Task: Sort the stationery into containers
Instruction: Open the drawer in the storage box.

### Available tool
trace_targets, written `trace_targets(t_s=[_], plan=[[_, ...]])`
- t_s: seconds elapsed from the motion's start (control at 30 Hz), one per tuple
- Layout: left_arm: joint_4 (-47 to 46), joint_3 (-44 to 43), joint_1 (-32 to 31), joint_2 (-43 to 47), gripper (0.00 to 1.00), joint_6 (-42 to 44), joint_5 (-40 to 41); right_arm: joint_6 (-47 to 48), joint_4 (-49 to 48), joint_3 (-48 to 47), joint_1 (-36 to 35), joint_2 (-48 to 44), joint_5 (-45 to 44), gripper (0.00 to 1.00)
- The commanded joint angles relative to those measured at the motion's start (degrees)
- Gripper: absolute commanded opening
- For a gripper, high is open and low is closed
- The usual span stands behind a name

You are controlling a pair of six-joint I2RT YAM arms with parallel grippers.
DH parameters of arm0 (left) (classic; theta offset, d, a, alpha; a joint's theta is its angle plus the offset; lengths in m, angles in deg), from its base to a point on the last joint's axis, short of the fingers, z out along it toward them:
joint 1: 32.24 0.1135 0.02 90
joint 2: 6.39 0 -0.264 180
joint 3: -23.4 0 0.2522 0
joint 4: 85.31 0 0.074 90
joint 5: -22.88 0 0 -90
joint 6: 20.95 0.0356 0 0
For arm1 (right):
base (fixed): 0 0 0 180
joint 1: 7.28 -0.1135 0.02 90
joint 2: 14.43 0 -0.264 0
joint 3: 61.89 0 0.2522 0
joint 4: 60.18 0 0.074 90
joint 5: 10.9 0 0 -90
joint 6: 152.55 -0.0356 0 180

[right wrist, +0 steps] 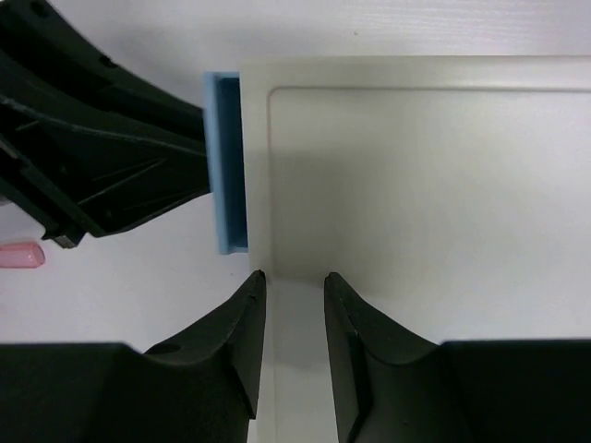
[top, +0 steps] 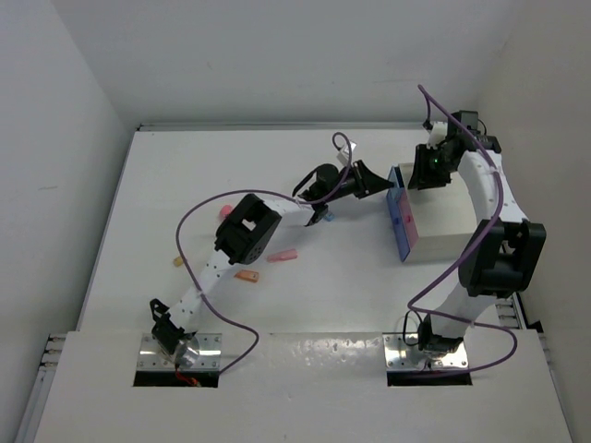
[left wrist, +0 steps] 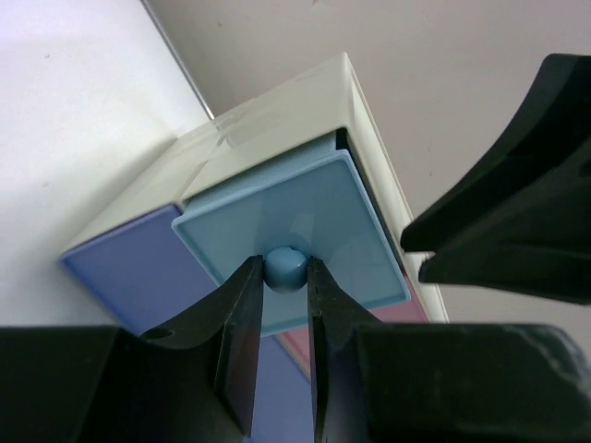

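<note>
The white cabinet (top: 452,226) stands at the right, its drawer fronts facing left. My left gripper (top: 379,183) is shut on the round knob (left wrist: 284,268) of the light blue drawer (left wrist: 305,208), which sticks out a little from the cabinet (left wrist: 277,111). A darker blue front (left wrist: 125,277) and a pink front (left wrist: 300,346) sit beside it. My right gripper (top: 428,171) hovers over the cabinet top (right wrist: 416,185) at its front edge, fingers (right wrist: 247,305) slightly apart and empty. The blue drawer's edge (right wrist: 226,166) shows there too. Stationery lies on the table: pink (top: 283,255), orange (top: 246,275), yellow (top: 177,262), pink (top: 224,211), blue (top: 323,220).
The left arm (top: 249,226) stretches across the middle of the table over the loose pieces. One pink piece (right wrist: 20,255) shows at the left edge of the right wrist view. Walls close the table at the back and right.
</note>
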Motion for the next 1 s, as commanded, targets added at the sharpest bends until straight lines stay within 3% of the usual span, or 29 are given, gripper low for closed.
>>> trace_targets(t_s=[0.0, 0.5, 0.67, 0.8, 0.97], plan=[[-2.28, 6.06, 1.11, 5.99, 0.00, 0.94, -1.02, -0.51, 0.58, -0.24, 1.43, 2.31, -0.86, 0.32], [-5.72, 26.55, 5.76, 17.60, 0.00, 5.42, -2.16, -1.74, -0.92, 0.37, 2.75, 2.49, -2.18, 0.32], [-4.49, 29.63, 6.47, 19.98, 0.00, 7.80, -3.21, -2.18, -1.18, 0.37, 2.93, 2.49, -2.09, 0.32], [-4.05, 30.43, 6.56, 20.76, 0.09, 7.89, -3.39, -2.27, -1.18, 0.46, 3.19, 2.14, -2.09, 0.32], [-3.35, 32.80, 7.26, 21.82, 0.10, 8.59, -2.60, -2.27, -1.18, 0.90, 3.72, 1.61, -1.83, 0.32]])
